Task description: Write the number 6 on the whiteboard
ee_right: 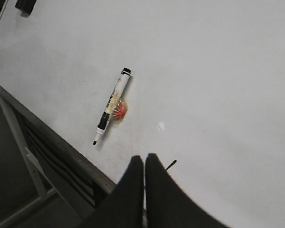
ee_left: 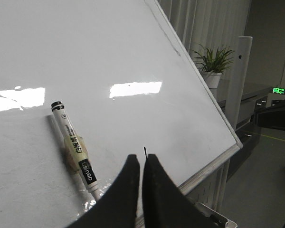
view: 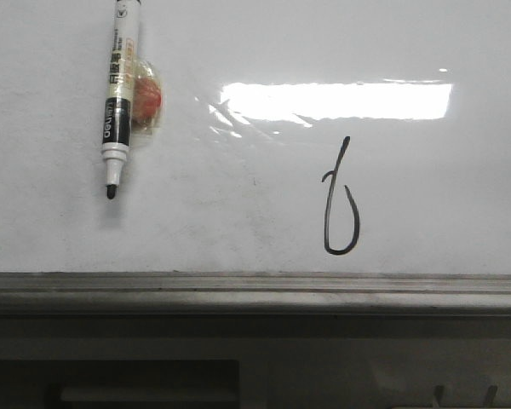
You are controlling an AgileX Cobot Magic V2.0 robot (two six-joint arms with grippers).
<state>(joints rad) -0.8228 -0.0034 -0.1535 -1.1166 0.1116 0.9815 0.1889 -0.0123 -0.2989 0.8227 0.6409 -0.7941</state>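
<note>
I see the 6 drawn on the whiteboard, marker stuck well left of it. Left claw and right claw are both pinched closed, holding nothing.

Whiteboard surface: a marker, taped over an orange-red blob, is occupying the upper left, its tip pointing down. Bare board is lying open between marker and the number 6, and the grey rail is bounding the lower edge.
</note>
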